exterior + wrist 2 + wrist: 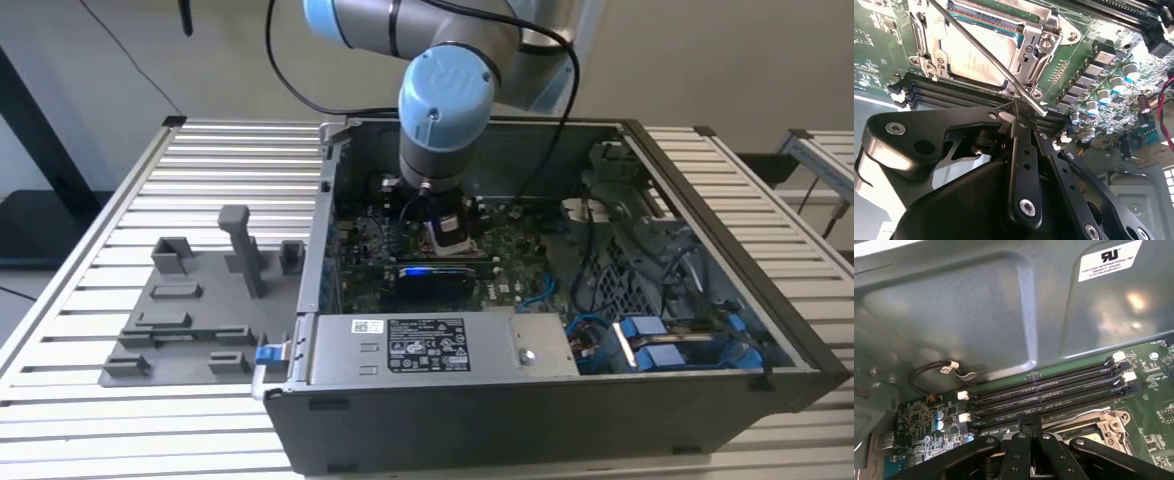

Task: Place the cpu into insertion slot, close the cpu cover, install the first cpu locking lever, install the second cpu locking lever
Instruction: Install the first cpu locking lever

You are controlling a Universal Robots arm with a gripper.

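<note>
The cpu (971, 62) lies flat in the insertion slot (1041, 37), and the silver cover frame is folded down around it. A thin metal locking lever (984, 50) runs slanted across the socket, standing off the board. In the second wrist view my black gripper (1015, 107) is shut, its tips right at the lever's free end; I cannot tell whether it clamps the rod. The first wrist view has the gripper (1026, 421) beside the socket's corner (1111, 422). From outside, the gripper (443, 218) reaches down into the open computer case over the green board.
Black memory slots (1054, 390) run next to the socket, with the grey case wall (979, 305) behind them. A power supply (427, 345) lies at the case's near side, blue cables (654, 340) at the exterior view's right. A grey fixture plate (200, 300) stands outside the case.
</note>
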